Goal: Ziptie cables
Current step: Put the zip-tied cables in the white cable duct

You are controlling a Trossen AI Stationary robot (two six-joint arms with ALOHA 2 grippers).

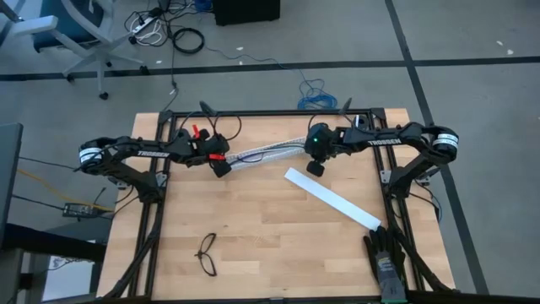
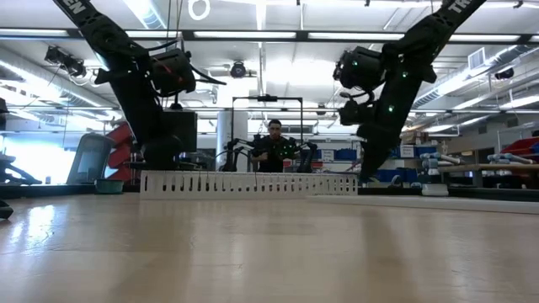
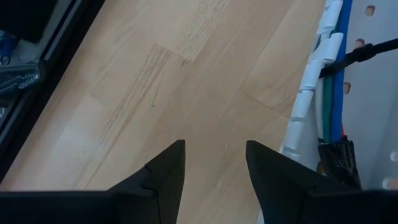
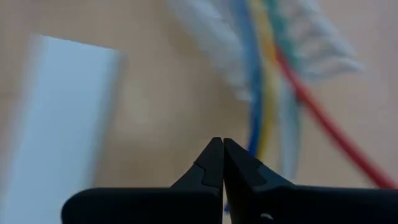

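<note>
The cables [image 1: 266, 154], thin wires in blue, yellow, green and red, lie in a white slotted channel [image 2: 253, 183] on the table's far half, between my two grippers. In the left wrist view the cables [image 3: 333, 93] end at a dark end [image 3: 339, 163], and a thin dark strip [image 3: 357, 55], likely the ziptie, crosses them. My left gripper [image 1: 221, 166] is open and empty above bare wood beside the channel's left end [image 3: 214, 146]. My right gripper [image 1: 315, 168] is shut just off the channel's right end [image 4: 222, 142], with the cables [image 4: 264, 68] beyond its tips.
A wide flat white strip [image 1: 333, 198] lies slantwise right of centre and also shows in the right wrist view [image 4: 62, 112]. Black thin-framed glasses [image 1: 207, 253] lie near the front edge. A dark glove-like object [image 1: 384, 257] sits at the front right. A person [image 2: 274, 143] stands beyond the table.
</note>
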